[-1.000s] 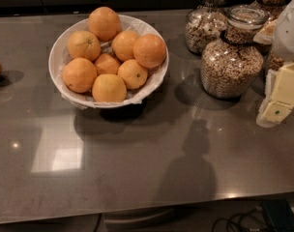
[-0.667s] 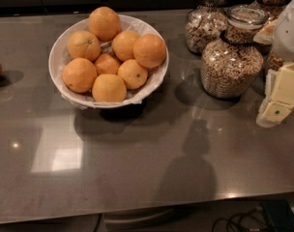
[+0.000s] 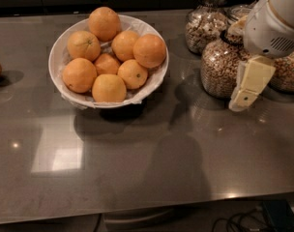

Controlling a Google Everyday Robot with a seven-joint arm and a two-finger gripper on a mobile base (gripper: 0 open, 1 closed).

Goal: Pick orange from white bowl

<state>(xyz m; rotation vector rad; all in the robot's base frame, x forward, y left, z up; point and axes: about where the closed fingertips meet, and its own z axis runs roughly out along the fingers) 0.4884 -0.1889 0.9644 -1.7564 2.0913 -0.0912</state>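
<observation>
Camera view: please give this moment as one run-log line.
pincer: right of view, by glass jars, apart from white bowl | orange: in white bowl, not yet grasped

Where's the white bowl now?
In the camera view, the white bowl sits upper left on the counter, holding oranges; the gripper hangs far right, before the cereal jars.

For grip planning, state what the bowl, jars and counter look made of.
Bowl: white, matte, maybe ceramic or plastic, with crinkled paper-like lining. Jars: clear glass, contents visible. Counter: grey, polished stone or laminate, mirroring lights. End effector, in front of the jars: cream plastic, seemingly.
</observation>
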